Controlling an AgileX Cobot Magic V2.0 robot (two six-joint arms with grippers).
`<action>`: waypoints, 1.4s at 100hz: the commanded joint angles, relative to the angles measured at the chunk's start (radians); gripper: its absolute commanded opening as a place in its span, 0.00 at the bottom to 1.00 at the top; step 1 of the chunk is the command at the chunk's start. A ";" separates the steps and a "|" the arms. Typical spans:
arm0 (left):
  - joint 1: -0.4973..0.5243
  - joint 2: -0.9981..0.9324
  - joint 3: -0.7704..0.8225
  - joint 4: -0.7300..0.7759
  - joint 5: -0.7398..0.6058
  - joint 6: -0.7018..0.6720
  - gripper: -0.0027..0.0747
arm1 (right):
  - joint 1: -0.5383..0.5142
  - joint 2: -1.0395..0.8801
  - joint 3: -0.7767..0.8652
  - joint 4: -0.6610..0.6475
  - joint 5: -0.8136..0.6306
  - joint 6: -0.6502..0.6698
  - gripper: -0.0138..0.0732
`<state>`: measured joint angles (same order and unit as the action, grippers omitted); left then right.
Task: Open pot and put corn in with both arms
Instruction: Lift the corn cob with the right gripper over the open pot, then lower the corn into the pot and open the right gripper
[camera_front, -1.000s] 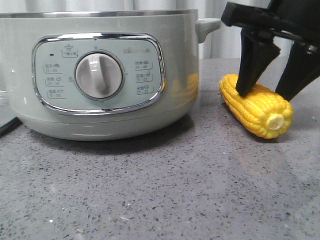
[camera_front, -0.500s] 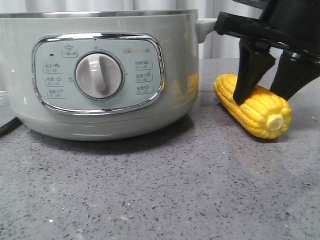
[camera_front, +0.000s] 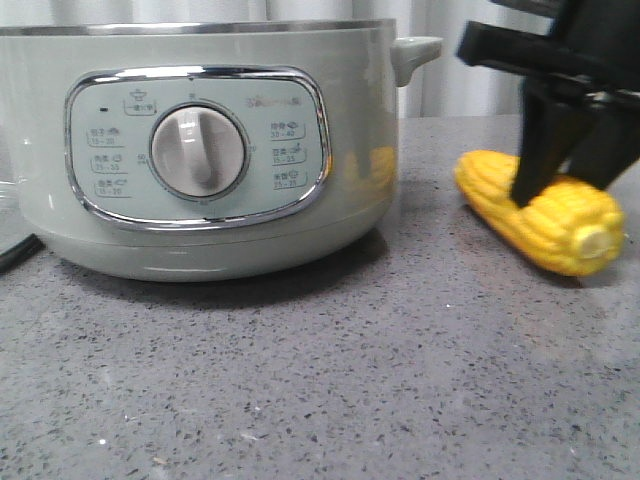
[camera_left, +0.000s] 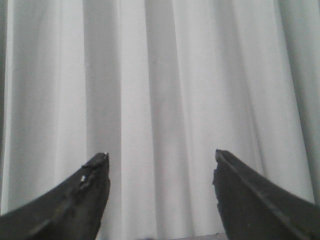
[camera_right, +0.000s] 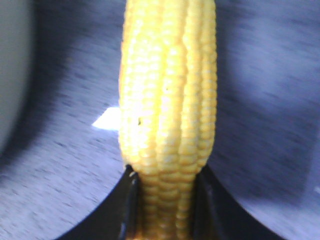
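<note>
The pale sage-green pot (camera_front: 200, 150) stands at the left, its white dial facing me; its inside is hidden. The yellow corn (camera_front: 560, 228) is to the right of the pot, stub end toward me. My right gripper (camera_front: 556, 186) comes down from above and is shut on the corn about mid-length. In the right wrist view the black fingers (camera_right: 127, 200) press both sides of the corn (camera_right: 167, 100), just over the grey counter. My left gripper (camera_left: 161, 156) is open and empty, faces a white curtain, and is out of the front view.
The grey speckled counter (camera_front: 330, 380) stretches in front of the pot. A small side handle (camera_front: 415, 50) sticks out of the pot toward the corn. A clear glass edge and a dark cord (camera_front: 12, 250) show at the far left. White curtain behind.
My right gripper has closed on the corn and carried it to the right, farther from the pot. The pot has not moved.
</note>
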<state>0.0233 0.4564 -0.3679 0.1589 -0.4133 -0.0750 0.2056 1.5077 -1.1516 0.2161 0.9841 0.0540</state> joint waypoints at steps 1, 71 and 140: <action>-0.006 0.004 -0.034 -0.008 -0.062 -0.010 0.56 | -0.035 -0.084 -0.028 -0.019 0.017 -0.003 0.14; -0.006 0.004 -0.034 -0.008 -0.074 -0.010 0.56 | 0.052 -0.303 -0.286 0.037 -0.129 -0.041 0.14; -0.006 0.004 -0.034 -0.008 -0.088 -0.010 0.56 | 0.412 -0.083 -0.286 0.039 -0.474 -0.076 0.32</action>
<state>0.0233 0.4564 -0.3679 0.1603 -0.4235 -0.0750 0.6189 1.4509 -1.4018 0.2438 0.6044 -0.0074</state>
